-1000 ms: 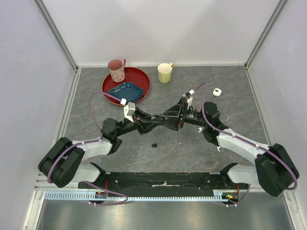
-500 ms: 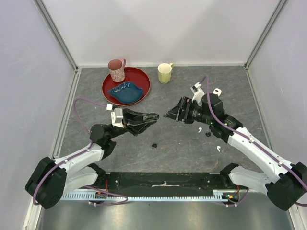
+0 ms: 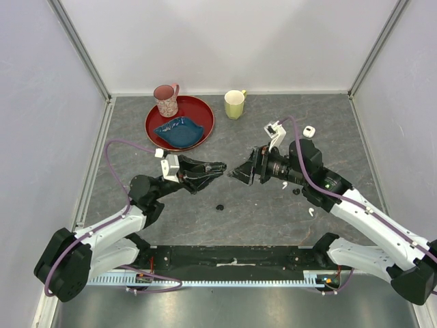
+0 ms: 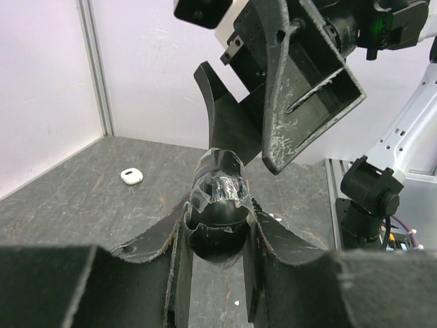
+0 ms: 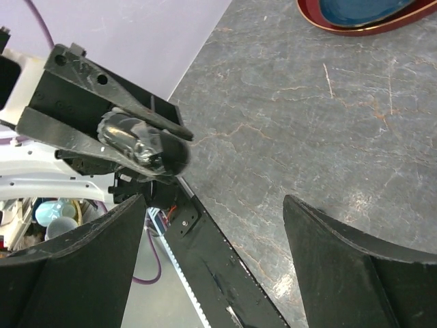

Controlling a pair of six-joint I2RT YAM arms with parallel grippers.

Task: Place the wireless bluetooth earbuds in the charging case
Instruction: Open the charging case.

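Surface (image 3: pixel 259 219), grey stone pattern.
- Earbud (image 3: pixel 312 212), white: lying near the front, beside the right arm.
- Black bit (image 3: pixel 220 206): mid-surface.
- Left claw (image 3: pixel 216 167): clamped on a dark glossy rounded object (image 4: pixel 217 219), held raised.
- Right claw (image 3: pixel 237 172): fingers apart, empty, facing the left claw.
- Charging case (image 3: pixel 308 131): far right, resting on the surface.
- Red plate (image 3: pixel 198 109), pink mug (image 3: pixel 166 100), yellow mug (image 3: pixel 235 104): along the back.

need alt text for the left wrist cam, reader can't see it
The left gripper is shut on a dark rounded object with a glossy wrap, close to the camera. The open right gripper hangs just above and beyond it, fingers pointing down toward it. A small white case lies on the grey table in the background.
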